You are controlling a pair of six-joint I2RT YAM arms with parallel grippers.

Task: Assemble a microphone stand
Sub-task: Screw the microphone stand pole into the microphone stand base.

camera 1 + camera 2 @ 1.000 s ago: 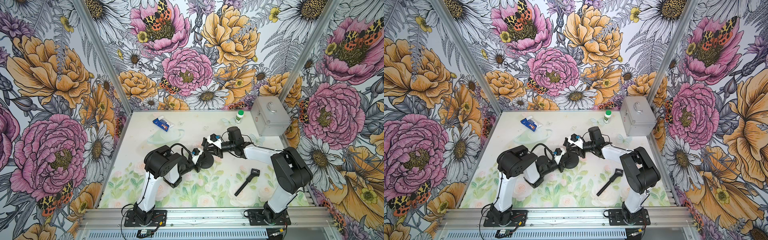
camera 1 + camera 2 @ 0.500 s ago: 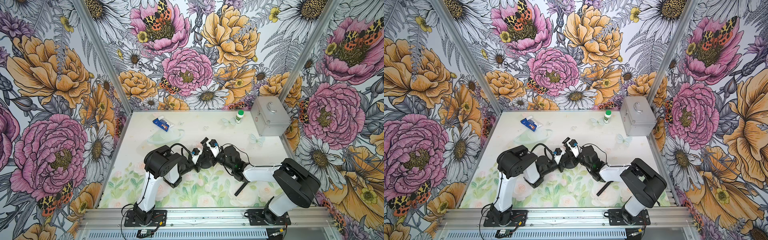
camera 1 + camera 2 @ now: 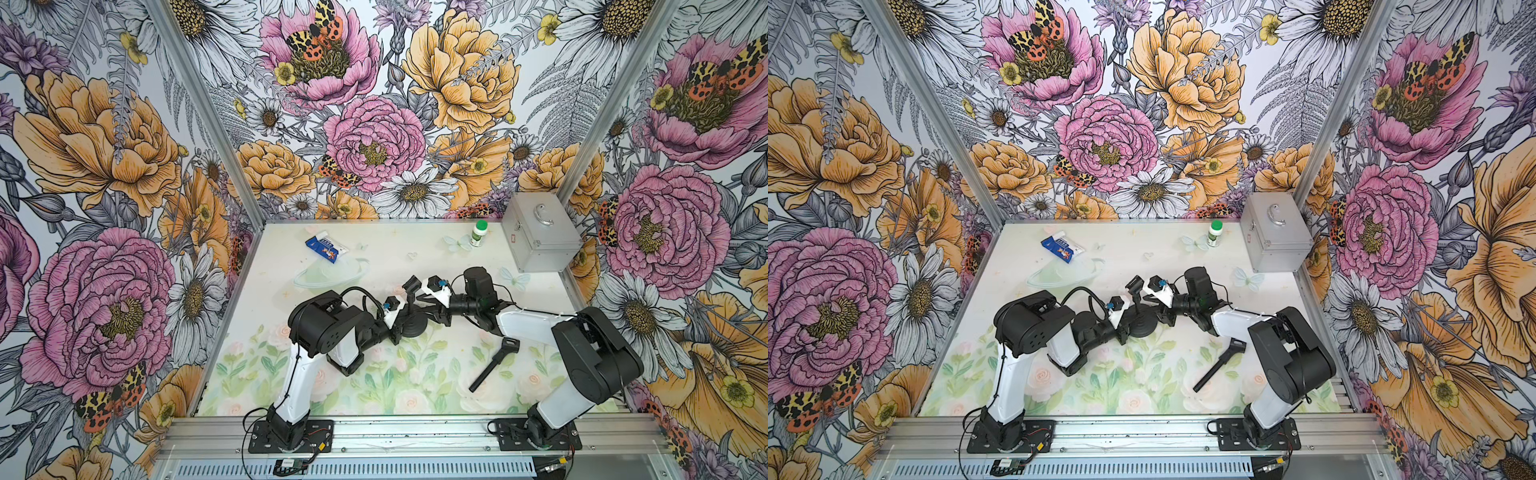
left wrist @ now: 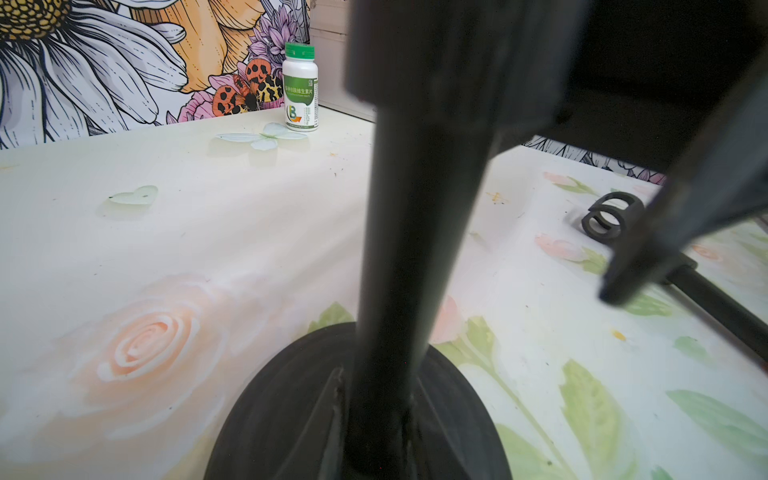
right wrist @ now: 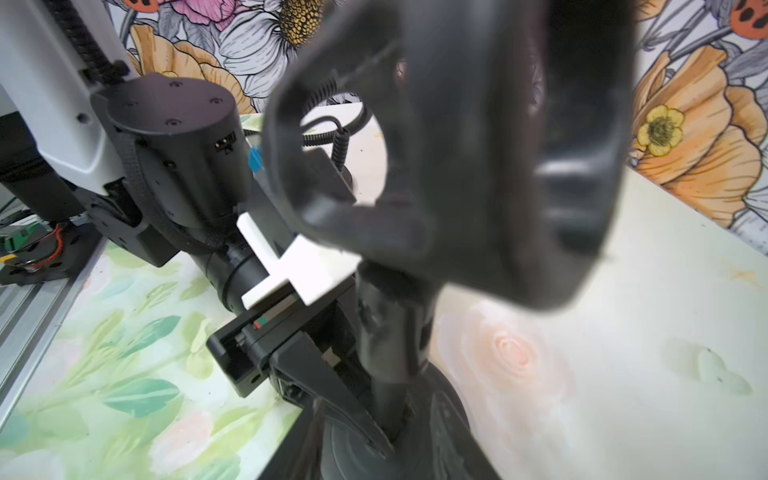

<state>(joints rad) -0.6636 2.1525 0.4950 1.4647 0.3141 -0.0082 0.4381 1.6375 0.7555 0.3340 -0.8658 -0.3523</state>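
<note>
Steadily: left fingers (image 5: 332, 386) clamp thin black pole (image 4: 407, 249) at round black base (image 4: 270, 415); right fingers (image 3: 424, 303), opening unclear, mustn't tilt it.

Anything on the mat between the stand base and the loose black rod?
No, just bare mat between stand base and loose rod, shown in both top views.

pole (image 4: 409, 249): blurred close to the lens in the left wrist view; upper end cut off by the top edge.
round base (image 4: 282, 419): cut off by the bottom edge in both wrist views.
microphone clip (image 5: 478, 174): heavily blurred in the right wrist view.
loose rod (image 4: 723, 307): middle hidden behind a finger (image 4: 665, 232) of the right gripper (image 3: 422, 311); far end cut off.
bottle (image 4: 300, 89): label print too small to be read.
</note>
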